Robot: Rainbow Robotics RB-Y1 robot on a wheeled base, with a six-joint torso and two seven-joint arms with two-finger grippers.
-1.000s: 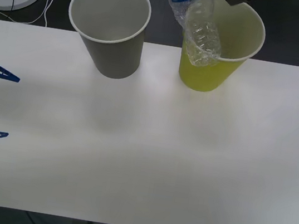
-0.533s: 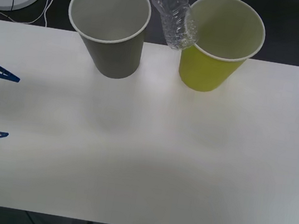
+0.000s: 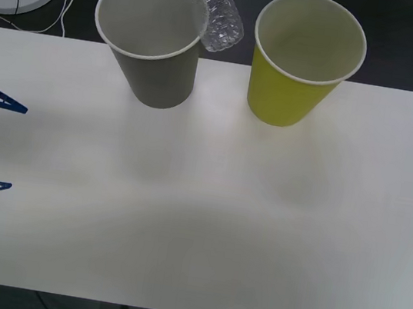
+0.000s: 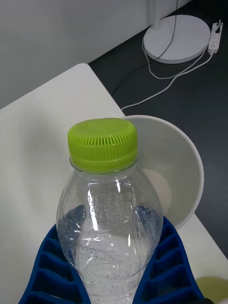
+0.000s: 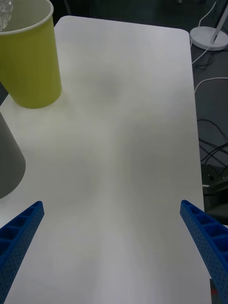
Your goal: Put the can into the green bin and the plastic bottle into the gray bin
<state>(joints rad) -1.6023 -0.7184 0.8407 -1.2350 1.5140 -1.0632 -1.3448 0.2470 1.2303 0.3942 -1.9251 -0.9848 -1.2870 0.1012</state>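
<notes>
Plastic bottle point(image 3: 212, 12) over gray bin point(image 3: 151, 33).

Clear ribbed plastic bottle point(image 4: 108, 223) with lime-green cap, gray bin point(image 3: 156, 77), yellow-green bin point(image 3: 289, 97), both white-rimmed.

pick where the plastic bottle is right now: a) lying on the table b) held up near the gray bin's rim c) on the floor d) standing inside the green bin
b: the plastic bottle hangs in the air against the far rim of the gray bin, gripped in the right gripper with its jaws shut on the bottle's body, well clear of the green bin.
</notes>
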